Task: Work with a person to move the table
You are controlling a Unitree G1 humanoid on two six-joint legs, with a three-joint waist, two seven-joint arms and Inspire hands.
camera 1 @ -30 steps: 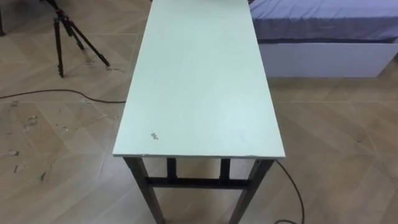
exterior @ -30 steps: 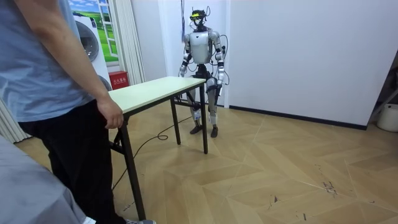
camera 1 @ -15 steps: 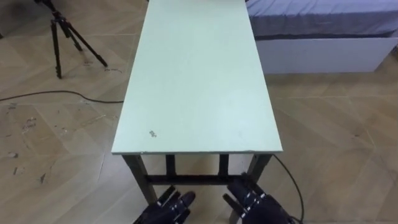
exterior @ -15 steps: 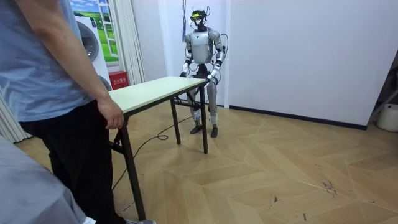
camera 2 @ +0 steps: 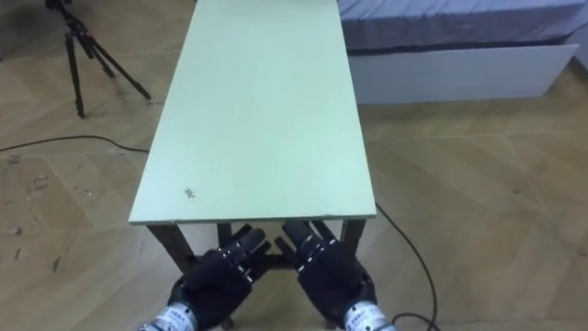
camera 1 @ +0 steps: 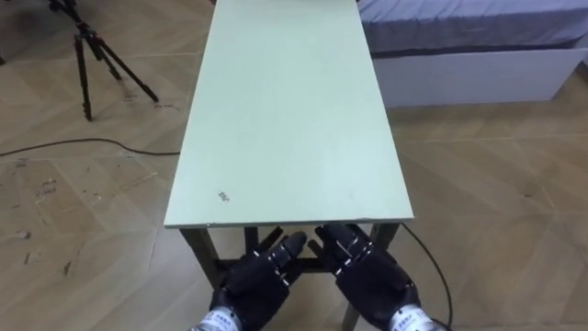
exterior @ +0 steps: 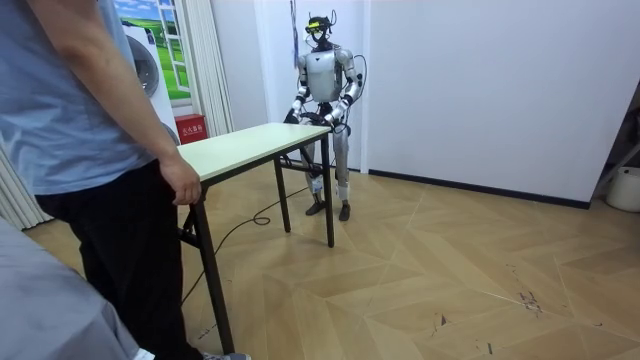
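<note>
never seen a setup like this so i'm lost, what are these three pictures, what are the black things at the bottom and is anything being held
This is a humanoid robot about to move a table with a person. Two pictures come from the two eyes of a camera on its head, looking down along the pale green top. The third comes from a camera standing in the room and shows the robot at the table's far end. The black things are its left hand and right hand. Their fingers are straight, just below the near edge, and hold nothing. The top carries just a small dark speck. At the other end, a person's hand is on the table. A tripod and a bed stand nearby.
</note>
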